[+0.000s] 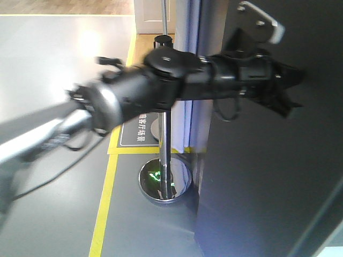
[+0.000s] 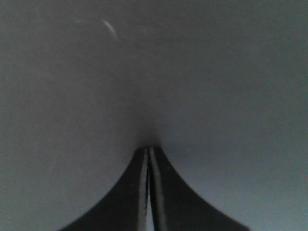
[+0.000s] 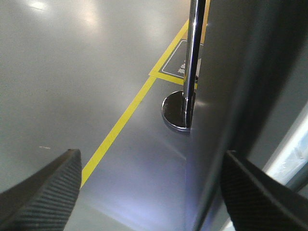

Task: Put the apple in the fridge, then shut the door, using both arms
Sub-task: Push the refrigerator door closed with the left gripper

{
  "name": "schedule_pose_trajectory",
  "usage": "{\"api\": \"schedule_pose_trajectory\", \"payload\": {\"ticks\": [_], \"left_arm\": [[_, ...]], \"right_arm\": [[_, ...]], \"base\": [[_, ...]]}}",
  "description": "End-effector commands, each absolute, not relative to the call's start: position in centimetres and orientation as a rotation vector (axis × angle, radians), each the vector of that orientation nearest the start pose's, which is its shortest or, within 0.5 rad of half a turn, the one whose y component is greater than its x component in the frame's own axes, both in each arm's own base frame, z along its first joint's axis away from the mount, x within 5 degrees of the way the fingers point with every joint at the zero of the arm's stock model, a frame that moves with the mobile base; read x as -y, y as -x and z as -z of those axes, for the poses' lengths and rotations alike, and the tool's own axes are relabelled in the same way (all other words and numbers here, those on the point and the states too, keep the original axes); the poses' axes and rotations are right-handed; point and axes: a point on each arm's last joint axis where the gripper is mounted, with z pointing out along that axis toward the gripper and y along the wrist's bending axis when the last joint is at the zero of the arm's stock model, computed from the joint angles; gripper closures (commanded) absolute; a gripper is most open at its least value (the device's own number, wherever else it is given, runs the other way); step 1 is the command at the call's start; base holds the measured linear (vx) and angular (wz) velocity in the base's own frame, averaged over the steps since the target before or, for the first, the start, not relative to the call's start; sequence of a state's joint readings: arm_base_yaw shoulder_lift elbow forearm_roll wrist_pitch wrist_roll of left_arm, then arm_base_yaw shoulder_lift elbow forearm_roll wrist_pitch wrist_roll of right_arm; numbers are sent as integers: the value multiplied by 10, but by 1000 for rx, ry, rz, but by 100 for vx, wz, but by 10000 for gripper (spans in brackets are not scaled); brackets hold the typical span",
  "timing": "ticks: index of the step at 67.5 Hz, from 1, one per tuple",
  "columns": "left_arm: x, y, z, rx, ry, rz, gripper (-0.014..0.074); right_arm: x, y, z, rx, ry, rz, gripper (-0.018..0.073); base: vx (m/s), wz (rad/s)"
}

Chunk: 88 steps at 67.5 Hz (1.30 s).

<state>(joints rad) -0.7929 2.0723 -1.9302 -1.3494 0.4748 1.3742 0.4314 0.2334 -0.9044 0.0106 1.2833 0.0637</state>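
The left wrist-mounted view gives you what no other camera does: the left gripper (image 2: 148,156) has its fingers (image 2: 161,192) pressed together, only a thin pale slit between them, tips right up against a plain dark grey surface that fills the frame. You cannot tell from there whether the tips touch it. The exterior front-facing view supplies the context: that surface is the door (image 1: 257,182), its dark grey outer face standing upright with its long axis vertical, and one black arm (image 1: 161,88) reaches up at a slant from the lower left, only its wrist end roughly level, its gripper (image 1: 286,88) pointing right at the upper part of that face. The arm is blurred there.

The right wrist-mounted view shows you the right gripper (image 3: 149,192) with its two ribbed fingers (image 3: 48,192) spread wide, nothing between them. Past them lies the grey floor (image 3: 72,72), and on the right the door's edge (image 3: 226,96) runs vertically; a narrow pale strip shows beside it at the far right.

You can count one chrome post (image 1: 166,150) on a round base and several yellow floor lines (image 3: 120,127). The apple shows in none of the three views, nor does the fridge's inside.
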Motion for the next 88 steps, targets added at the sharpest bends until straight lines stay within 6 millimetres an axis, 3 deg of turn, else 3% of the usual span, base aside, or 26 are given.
{"api": "schedule_pose_trajectory", "payload": {"ticks": [1, 12, 23, 44, 52, 69, 77, 88], "left_arm": [[385, -320, -384, -1384, -977, 960, 602], [385, -319, -385, -1386, -979, 983, 602], [374, -310, -402, -1398, -1009, 1023, 602], [328, -288, -441, -1619, -1046, 856, 602], [309, -274, -444, -1629, -1040, 794, 602], [249, -241, -405, -1689, -847, 682, 602], [211, -225, -392, -1728, -773, 639, 602], [175, -202, -379, -1754, -738, 600, 602]], "right_arm": [[7, 17, -374, -2076, 391, -303, -19], [7, 17, -374, -2076, 391, -303, -19], [7, 17, -374, -2076, 391, -303, -19], [7, 16, -375, -2053, 391, -296, -19], [7, 14, -380, -2001, 382, -305, -19], [6, 14, -379, -2002, 381, -317, -19], [6, 14, -380, -1996, 378, -308, -19], [7, 13, -382, -1968, 401, -277, -19]], "base": [[0, 0], [0, 0], [0, 0], [0, 0], [0, 0], [0, 0], [0, 0], [0, 0]]}}
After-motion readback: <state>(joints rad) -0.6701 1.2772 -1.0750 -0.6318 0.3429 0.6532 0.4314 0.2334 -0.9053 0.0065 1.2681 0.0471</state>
